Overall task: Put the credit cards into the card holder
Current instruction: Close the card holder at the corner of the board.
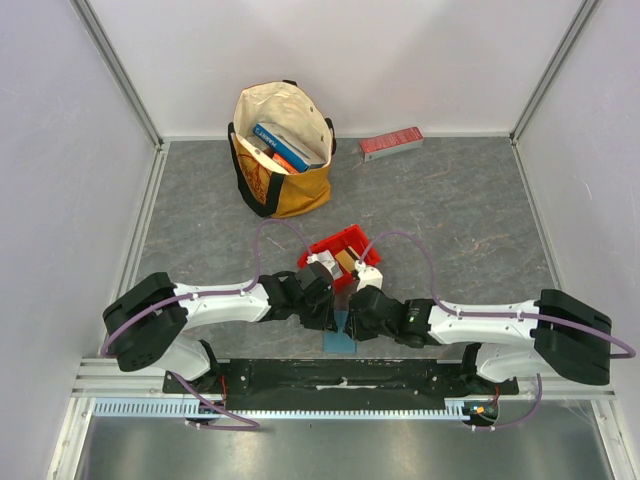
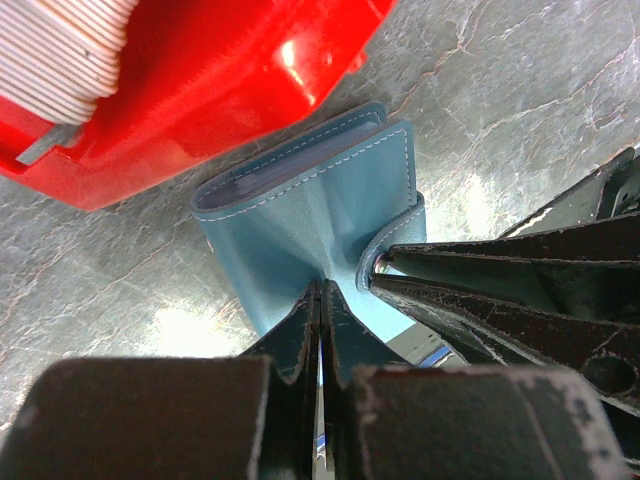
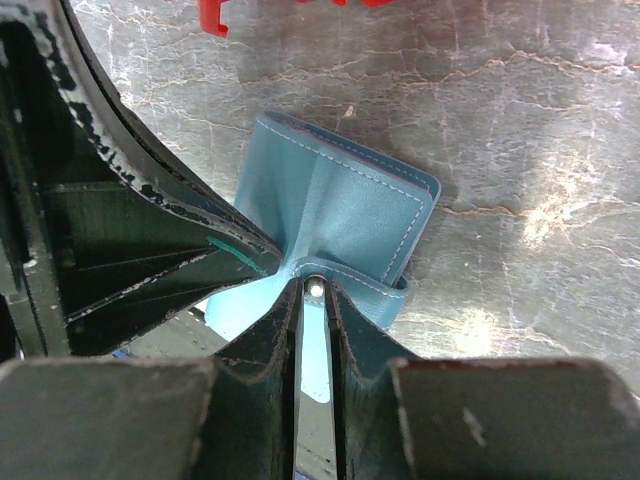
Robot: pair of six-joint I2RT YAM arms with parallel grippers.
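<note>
My left arm (image 1: 215,300) and right arm (image 1: 490,320) lie low and reach in to meet in the middle. My left gripper (image 2: 322,295) is squeezed tight on the card holder (image 2: 300,200). My right gripper (image 3: 315,290) pinches it too, jaws nearly together.

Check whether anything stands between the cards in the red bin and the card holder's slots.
Yes. The card holder is folded, its cover lying over the slots; the left gripper pinches the cover, the right gripper its tab. The cards sit inside the red bin, behind its wall.
</note>
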